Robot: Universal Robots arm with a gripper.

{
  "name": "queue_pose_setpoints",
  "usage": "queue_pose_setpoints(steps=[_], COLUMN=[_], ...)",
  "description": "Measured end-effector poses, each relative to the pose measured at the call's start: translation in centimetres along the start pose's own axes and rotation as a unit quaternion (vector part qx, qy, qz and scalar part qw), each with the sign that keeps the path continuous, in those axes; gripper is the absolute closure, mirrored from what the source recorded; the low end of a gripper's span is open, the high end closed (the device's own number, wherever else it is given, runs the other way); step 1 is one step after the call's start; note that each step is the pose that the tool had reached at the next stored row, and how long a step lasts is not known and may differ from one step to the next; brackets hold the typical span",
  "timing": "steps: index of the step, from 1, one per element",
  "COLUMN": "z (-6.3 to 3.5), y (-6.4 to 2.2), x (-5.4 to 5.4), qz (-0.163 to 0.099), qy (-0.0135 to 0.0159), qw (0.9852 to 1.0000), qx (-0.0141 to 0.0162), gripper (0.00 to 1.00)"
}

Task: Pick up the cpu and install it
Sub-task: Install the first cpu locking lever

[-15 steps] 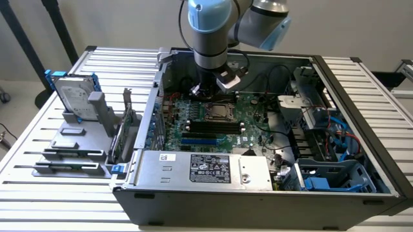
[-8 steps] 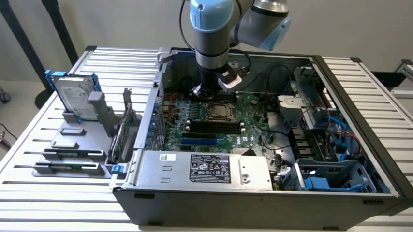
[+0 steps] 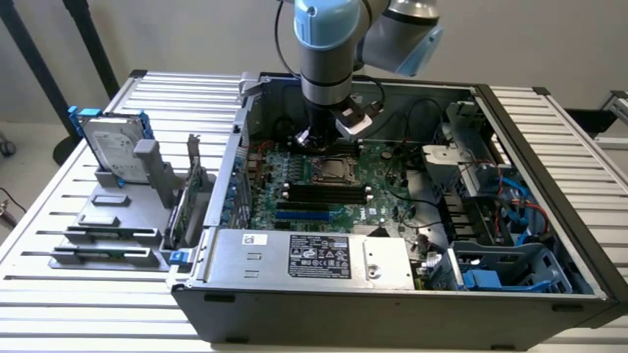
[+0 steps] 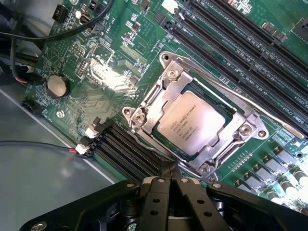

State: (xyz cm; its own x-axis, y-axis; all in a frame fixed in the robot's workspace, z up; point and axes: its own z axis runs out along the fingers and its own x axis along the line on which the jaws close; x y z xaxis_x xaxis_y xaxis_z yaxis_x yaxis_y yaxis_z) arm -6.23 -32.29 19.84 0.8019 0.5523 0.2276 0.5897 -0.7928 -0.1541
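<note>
The cpu (image 4: 191,123), a small square chip with a silvery-grey top and printed text, lies flat inside the motherboard socket (image 4: 168,89), within the socket's metal frame. In the exterior view the cpu (image 3: 331,170) sits in the middle of the green motherboard (image 3: 383,193) in the open computer case. My gripper (image 4: 170,169) hovers just beside the socket's edge, its black fingers (image 4: 159,192) pressed together with nothing between them. From the exterior view, the gripper (image 3: 316,140) hangs straight down a little behind the socket.
A hard drive (image 3: 111,143) in a blue frame stands on a grey rack at the exterior view's left. The power supply (image 3: 314,256) fills the case's front. Black memory slots (image 4: 130,154) and cables (image 4: 29,38) flank the socket. The case walls (image 3: 530,132) surround the board.
</note>
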Motion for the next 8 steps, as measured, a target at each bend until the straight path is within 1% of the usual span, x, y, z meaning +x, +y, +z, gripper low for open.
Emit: queue_pose_setpoints(steps=[8], z=[0.09], y=[0.29], x=[0.38], qz=[-0.005], qy=[-0.0029], qw=[1.0000], qx=[-0.0016], gripper=[0.89])
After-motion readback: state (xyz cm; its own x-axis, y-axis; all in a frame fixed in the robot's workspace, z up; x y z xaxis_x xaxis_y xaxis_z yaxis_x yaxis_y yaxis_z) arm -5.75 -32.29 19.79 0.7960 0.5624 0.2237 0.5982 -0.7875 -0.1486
